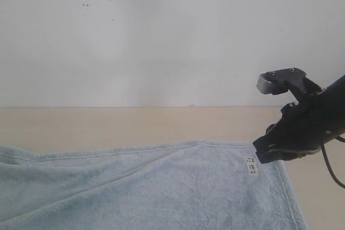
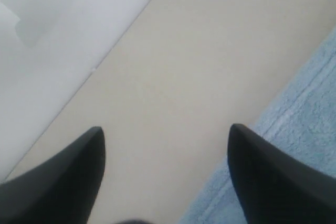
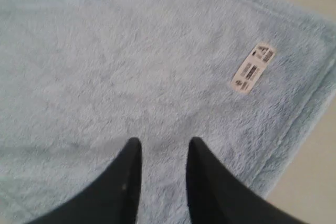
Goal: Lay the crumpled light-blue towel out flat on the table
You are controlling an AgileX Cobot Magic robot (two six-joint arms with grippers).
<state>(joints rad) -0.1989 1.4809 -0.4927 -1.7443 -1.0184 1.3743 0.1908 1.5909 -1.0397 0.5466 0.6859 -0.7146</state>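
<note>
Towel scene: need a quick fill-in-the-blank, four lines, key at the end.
1. The towel is pale ____.
2. Its white label sits near one ____ of it.
3. The left pincer is open over the bare ____, beside the hem.
4. The right pincer hangs over the ____, gripping nothing.
Missing words: blue; corner; table; towel.

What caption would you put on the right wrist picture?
Right gripper over the fluffy pale-blue towel, near its white label.
</note>
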